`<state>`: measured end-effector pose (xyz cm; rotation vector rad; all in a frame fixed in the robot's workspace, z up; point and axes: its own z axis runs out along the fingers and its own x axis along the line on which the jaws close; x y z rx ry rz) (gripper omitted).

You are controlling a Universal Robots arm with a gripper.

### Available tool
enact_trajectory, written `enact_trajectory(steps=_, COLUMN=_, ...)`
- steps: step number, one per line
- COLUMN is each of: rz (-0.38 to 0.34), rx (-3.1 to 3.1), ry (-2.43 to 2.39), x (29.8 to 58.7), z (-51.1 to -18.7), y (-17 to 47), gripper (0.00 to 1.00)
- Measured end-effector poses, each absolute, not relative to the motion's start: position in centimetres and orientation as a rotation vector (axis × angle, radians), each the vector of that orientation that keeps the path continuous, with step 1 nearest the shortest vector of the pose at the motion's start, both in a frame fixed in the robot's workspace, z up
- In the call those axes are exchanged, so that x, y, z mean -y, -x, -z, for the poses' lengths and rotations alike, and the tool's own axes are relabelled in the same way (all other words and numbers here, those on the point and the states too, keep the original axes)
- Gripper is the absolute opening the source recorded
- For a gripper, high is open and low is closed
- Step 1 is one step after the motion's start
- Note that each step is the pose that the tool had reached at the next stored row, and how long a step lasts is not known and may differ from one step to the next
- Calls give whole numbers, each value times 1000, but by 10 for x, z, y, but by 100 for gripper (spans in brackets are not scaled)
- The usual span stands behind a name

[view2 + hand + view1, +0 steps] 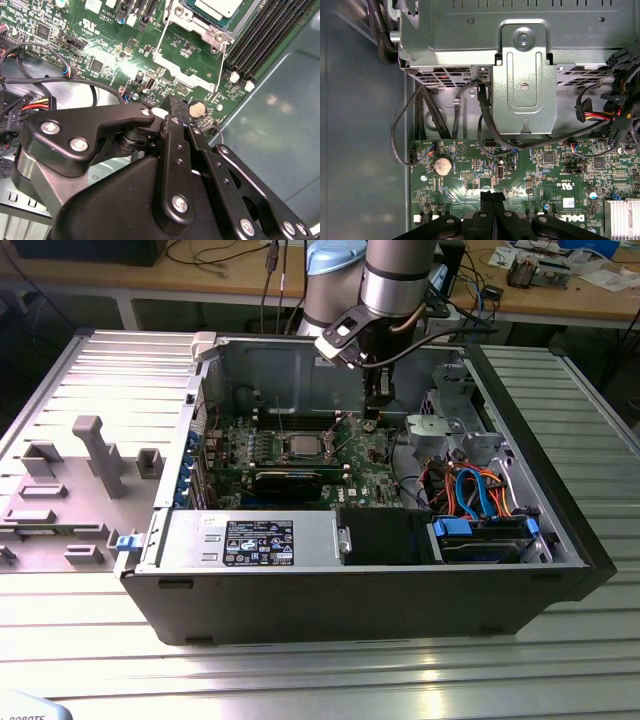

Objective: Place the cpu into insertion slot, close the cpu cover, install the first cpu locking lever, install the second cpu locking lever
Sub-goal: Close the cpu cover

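The cpu (303, 445) lies flat in the insertion slot on the green motherboard, silver top up; the second wrist view shows a corner of the cpu (220, 7). The silver cpu cover (199, 24) frames the chip. Two thin wire levers (161, 37) run out from the socket's sides; I cannot tell whether they are latched. My gripper (371, 423) hangs just above the board on the exterior view's right of the socket, apart from it. Its black fingers are shut with nothing between them in both wrist views, gripper (172, 104) and gripper (492, 196), close to a coin battery (441, 165).
The open computer case (560, 530) walls the board in. A grey drive cage (527, 75) with black cables (485, 115) stands beside the gripper. Black memory slots (265, 35) flank the socket. A long black card (290, 480) and the power supply (250, 540) lie toward the front.
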<state>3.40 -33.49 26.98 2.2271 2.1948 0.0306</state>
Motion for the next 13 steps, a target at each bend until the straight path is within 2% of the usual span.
enact_trajectory(steps=13, rz=-29, rx=-2203, ry=-2220, x=335, z=-254, y=-32, gripper=11)
